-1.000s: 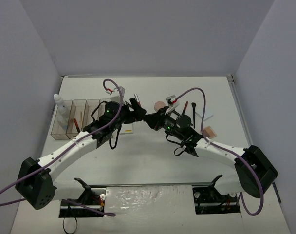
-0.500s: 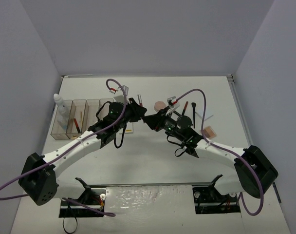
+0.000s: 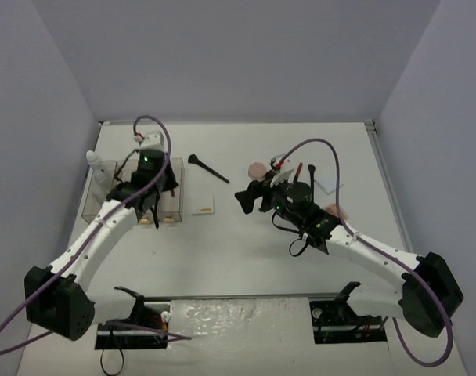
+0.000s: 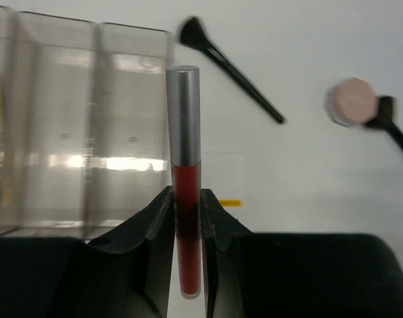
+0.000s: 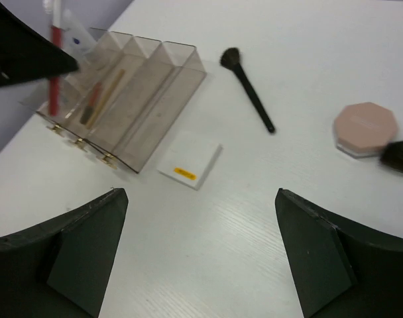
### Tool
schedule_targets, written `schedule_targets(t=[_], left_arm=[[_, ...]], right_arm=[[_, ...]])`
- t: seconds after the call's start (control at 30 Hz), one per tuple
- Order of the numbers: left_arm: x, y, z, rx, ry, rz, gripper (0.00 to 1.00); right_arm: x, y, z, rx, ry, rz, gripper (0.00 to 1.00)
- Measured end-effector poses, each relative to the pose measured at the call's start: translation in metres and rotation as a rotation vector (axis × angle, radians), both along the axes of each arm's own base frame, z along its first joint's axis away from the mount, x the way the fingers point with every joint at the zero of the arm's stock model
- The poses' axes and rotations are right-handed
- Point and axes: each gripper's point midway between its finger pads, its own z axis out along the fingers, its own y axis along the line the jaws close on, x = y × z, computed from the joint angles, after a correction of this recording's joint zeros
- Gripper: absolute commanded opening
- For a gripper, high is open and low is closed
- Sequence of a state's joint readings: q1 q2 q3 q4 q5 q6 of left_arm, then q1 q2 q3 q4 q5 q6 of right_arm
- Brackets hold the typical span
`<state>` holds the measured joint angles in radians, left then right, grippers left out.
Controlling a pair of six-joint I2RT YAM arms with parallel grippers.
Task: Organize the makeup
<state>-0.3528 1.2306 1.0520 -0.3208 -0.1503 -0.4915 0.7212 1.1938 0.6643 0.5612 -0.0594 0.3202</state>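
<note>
The left gripper [image 4: 187, 202], clamping a silver-capped red gloss tube [image 4: 183, 132], has swung to the clear plastic bins [image 4: 69, 132], ready for filing. The right gripper [image 5: 200, 199] has released and gapes empty.

The clear bins [image 5: 163, 83] stand in a row at the left of the bench [image 3: 238, 251]. The left arm [image 3: 89, 243] hangs right over them, its left fingers [image 4: 155, 222] clamped on an upright red tube [image 4: 185, 179], so the way down into the row from above is partly blocked. A white bottle [image 3: 97, 166] rises at the row's far-left end.

Just right of the bins lies a white pad [image 5: 189, 159]. Beyond it a black brush [image 5: 248, 86] slants across the far middle, with a pink compact [image 5: 365, 128] further right. Between these three the bench is bare, and the right fingers [image 5: 82, 245], spread wide, hang above that gap. The near strip between the arms is also bare. On the far right, more brushes [image 3: 311, 176] and a tan palette [image 3: 337, 211] crowd the bench beside the right arm [image 3: 363, 251].
</note>
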Motion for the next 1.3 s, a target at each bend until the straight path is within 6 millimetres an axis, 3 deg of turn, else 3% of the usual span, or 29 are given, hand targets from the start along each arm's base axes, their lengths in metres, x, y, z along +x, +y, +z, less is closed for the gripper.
schedule_targets(t=[0.13, 0.23, 0.4, 0.5, 0.53, 0.73, 0.97, 1.07, 1.17, 1.3], left_arm=[[0.008, 0.083, 0.015, 0.16, 0.049, 0.136, 0.0], [0.014, 0.129, 0.012, 0.26, 0.132, 0.199, 0.0], [0.026, 0.169, -0.038, 0.34, 0.313, 0.209, 0.0], [0.027, 0.18, -0.065, 0.363, 0.397, 0.197, 0.09], [0.028, 0.183, -0.072, 0.366, 0.419, 0.194, 0.21], [0.033, 0.191, -0.099, 0.389, 0.495, 0.163, 0.61], [0.034, 0.186, -0.087, 0.368, 0.456, 0.148, 0.76], [0.034, 0.177, -0.067, 0.324, 0.393, 0.142, 0.8], [0.032, 0.16, -0.022, 0.268, 0.253, 0.129, 0.83], [0.012, 0.106, 0.04, 0.188, 0.04, 0.012, 0.84]], right_arm=[[0.002, -0.027, 0.001, -0.093, -0.031, -0.091, 0.91], [0.003, -0.043, -0.001, -0.135, -0.045, -0.143, 0.92], [0.001, -0.062, -0.01, -0.18, -0.043, -0.194, 0.92], [0.001, -0.069, -0.013, -0.191, -0.039, -0.215, 0.93], [0.002, -0.071, -0.013, -0.191, -0.04, -0.222, 0.93], [0.006, -0.083, -0.011, -0.193, -0.044, -0.268, 0.93], [0.021, -0.107, -0.023, -0.223, -0.006, -0.369, 0.9], [0.033, -0.129, -0.036, -0.252, 0.05, -0.443, 0.87], [0.047, -0.151, -0.05, -0.286, 0.109, -0.52, 0.84], [0.074, -0.169, -0.065, -0.318, 0.177, -0.583, 0.73]])
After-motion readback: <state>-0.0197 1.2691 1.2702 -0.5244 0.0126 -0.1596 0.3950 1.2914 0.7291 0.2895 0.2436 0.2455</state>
